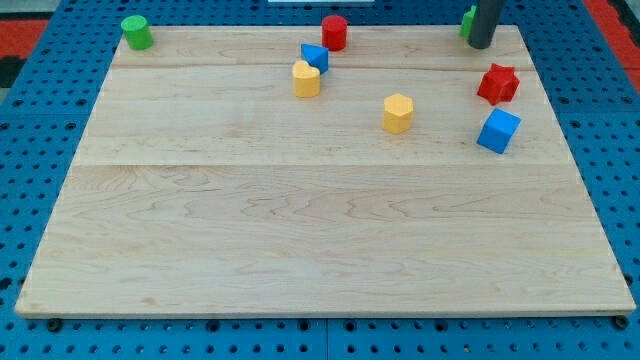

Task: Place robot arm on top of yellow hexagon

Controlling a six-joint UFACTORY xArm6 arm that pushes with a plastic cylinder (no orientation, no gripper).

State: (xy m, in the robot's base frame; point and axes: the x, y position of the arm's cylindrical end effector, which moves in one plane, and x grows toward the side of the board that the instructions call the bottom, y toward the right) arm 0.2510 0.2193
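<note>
The rod's tip [481, 46], carrying no claw to open or shut, stood at the table's [300, 250] top right edge, against a green block [467, 22]. The yellow hexagon [398, 112] sat down-left; a clean diagonal would miss the red star [498, 83].

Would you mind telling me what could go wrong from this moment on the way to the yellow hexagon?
My tip sits at the view's top right, beside a green block. Two yellow blocks look alike: the yellow hexagon and another yellow block touching a blue block; I might pick the wrong one. Sliding in could also shove the hexagon away.
</note>
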